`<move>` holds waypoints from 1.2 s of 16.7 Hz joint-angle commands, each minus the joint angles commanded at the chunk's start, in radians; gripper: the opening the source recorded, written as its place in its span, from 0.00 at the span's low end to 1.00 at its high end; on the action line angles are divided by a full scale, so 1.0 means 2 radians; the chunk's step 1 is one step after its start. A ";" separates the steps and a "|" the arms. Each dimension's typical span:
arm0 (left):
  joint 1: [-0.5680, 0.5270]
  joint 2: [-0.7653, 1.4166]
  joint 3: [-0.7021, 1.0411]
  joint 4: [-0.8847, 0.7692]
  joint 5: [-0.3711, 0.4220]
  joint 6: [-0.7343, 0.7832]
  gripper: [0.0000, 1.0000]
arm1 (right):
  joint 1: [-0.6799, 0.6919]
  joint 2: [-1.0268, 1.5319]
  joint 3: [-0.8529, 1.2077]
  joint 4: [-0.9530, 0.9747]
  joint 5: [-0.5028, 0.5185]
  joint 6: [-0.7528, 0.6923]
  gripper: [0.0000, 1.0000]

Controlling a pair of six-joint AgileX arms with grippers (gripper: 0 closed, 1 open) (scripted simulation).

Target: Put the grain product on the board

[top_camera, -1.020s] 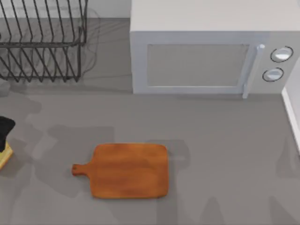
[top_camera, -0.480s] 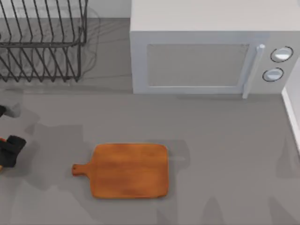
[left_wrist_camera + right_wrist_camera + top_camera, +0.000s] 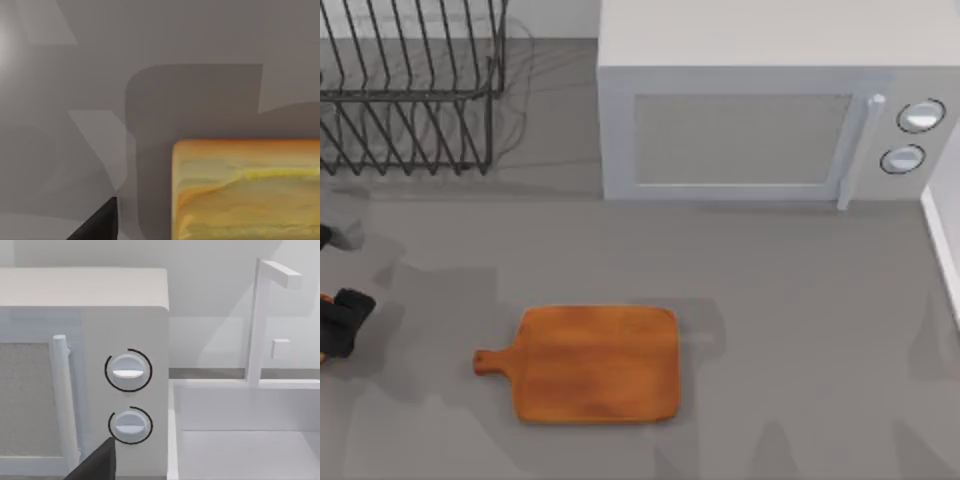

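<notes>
The board (image 3: 595,365) is orange-brown wood and lies flat in the front middle of the table, its stubby handle pointing left. At the table's far left edge my left gripper (image 3: 340,320) shows as a dark shape, well left of the board. In the left wrist view the grain product (image 3: 245,192) is a pale yellow chunk with a golden crust, resting on the grey table close under the camera. One dark finger (image 3: 97,222) stands beside it with a gap between them, so the gripper is open. A dark finger (image 3: 95,462) of my right gripper shows before the microwave.
A grey microwave (image 3: 750,130) stands at the back, its two dials (image 3: 127,370) facing the right wrist camera. A wire dish rack (image 3: 410,90) fills the back left. A white basin (image 3: 250,440) sits at the right edge. Bare grey table surrounds the board.
Over the last second my left gripper moved toward the table's front at the left edge and now covers the yellow piece in the top view. No change in the last half second.
</notes>
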 joint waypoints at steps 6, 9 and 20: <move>0.000 0.000 0.000 0.000 0.000 0.000 0.25 | 0.000 0.000 0.000 0.000 0.000 0.000 1.00; 0.000 0.000 0.000 0.000 0.000 0.000 0.02 | 0.000 0.000 0.000 0.000 0.000 0.000 1.00; -0.001 -0.010 0.010 -0.013 0.003 -0.002 0.00 | 0.000 0.000 0.000 0.000 0.000 0.000 1.00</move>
